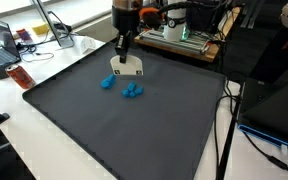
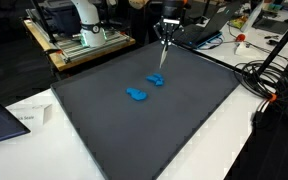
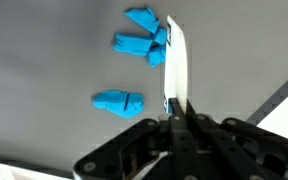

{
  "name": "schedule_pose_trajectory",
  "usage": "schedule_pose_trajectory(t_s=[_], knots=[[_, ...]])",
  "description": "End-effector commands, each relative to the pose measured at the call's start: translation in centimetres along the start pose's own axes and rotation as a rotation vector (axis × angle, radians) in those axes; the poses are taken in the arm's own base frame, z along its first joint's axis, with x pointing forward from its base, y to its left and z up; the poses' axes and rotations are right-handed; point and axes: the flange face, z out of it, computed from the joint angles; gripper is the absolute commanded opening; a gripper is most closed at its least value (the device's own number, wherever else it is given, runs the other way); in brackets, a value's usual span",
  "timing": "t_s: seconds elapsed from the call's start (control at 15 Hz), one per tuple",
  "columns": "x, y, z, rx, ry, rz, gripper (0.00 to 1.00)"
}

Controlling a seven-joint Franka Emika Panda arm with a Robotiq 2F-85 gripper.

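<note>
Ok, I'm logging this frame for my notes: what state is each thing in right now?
claw: shut on the white strip.
white strip: gripped at one end, hanging upright over the mat, far end beside the blue cluster; contact cannot be told.
blue cluster: lying loose on the mat, pieces bunched together.
single blue piece: lying on the mat, apart from the cluster.
mat: spread flat.

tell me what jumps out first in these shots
The bright blue pieces stand out most, scattered on the dark grey mat. Right beside them, the tool is shut on a thin white slab that points down towards the mat.
</note>
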Motion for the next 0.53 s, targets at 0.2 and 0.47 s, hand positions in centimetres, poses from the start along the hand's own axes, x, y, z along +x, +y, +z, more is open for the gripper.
schedule_pose_trajectory(t_s=[0.2, 0.47], knots=[[-0.4, -2.8, 1.9, -0.240, 0.042, -0.088, 0.01], [-0.5, -3.9, 4.7, -0.379, 0.089, -0.113, 0.01]])
